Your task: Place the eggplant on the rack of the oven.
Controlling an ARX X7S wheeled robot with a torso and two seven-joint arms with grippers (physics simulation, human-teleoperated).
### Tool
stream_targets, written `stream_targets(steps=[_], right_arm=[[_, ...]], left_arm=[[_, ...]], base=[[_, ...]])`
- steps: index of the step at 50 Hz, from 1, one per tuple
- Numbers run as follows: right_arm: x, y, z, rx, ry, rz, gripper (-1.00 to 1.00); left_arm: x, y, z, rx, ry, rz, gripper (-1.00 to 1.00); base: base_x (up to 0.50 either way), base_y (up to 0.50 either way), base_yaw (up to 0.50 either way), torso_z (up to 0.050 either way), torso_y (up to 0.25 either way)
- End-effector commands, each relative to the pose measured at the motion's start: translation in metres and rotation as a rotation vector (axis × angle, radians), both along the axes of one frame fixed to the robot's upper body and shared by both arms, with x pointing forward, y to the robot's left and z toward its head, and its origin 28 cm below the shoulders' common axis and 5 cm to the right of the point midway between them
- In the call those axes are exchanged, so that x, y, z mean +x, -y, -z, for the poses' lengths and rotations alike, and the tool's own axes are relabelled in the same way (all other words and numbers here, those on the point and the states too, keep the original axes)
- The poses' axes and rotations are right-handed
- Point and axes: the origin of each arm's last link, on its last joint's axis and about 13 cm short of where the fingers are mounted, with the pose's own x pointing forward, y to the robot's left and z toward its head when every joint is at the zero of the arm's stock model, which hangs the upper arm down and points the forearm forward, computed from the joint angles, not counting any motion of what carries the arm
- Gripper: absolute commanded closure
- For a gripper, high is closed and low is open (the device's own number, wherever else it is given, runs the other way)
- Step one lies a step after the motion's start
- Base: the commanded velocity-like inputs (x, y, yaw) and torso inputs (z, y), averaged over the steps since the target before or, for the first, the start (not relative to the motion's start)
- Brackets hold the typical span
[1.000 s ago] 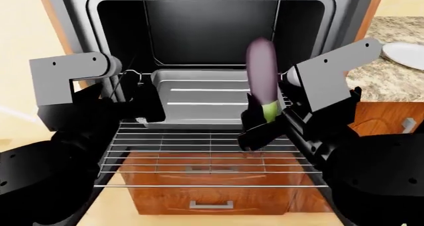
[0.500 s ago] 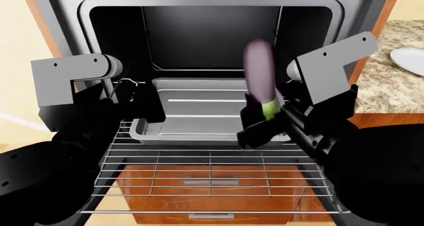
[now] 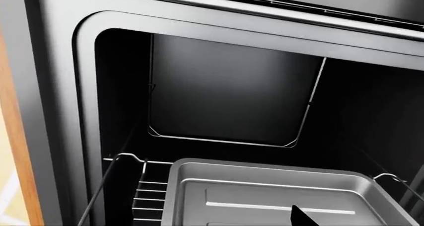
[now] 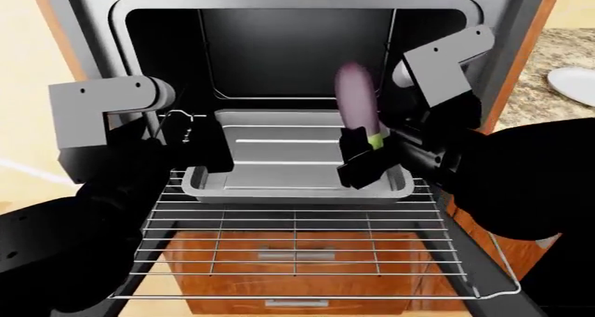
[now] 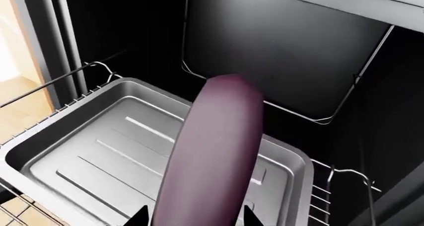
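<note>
The right gripper is clamped on the eggplant near its green stem end, holding it nearly upright so the purple body rises above the jaws toward the dark cavity of the oven. In the right wrist view the eggplant runs straight out from between the two black fingertips, one on each side of it, its rounded tip pointing into the oven.

The eggplant hangs in the air over the near right part of the grey baking tray (not touching it, as far as the head view shows). The tray sits on the back part of the rack, which is pulled out toward the robot with its front half bare.

The left gripper is near the tray's left edge; only a dark fingertip sliver shows in the left wrist view, so I cannot tell whether its jaws are parted or closed.
</note>
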Motion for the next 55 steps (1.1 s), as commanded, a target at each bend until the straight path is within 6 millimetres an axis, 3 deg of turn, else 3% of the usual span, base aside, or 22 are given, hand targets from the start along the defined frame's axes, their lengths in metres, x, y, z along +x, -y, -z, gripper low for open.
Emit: stream_targets(steps=[1, 28, 55], right_arm=[[0.022, 0.006, -0.003, -0.019, -0.038, 0.001, 1.0], [0.072, 0.0, 0.013, -0.074, -0.106, -0.007, 1.0], [0.099, -0.004, 0.033, -0.101, -0.147, -0.054, 1.0]], left_arm=[[0.002, 0.0, 0.001, 0.002, -0.005, -0.001, -1.0], [0.004, -0.001, 0.002, 0.022, 0.015, -0.001, -1.0], [0.009, 0.002, 0.004, 0.038, 0.011, 0.008, -1.0]], base=[[0.0, 0.0, 0.0, 0.0, 0.0], [0.0, 0.0, 0.0, 0.0, 0.0], [0.0, 0.0, 0.0, 0.0, 0.0]])
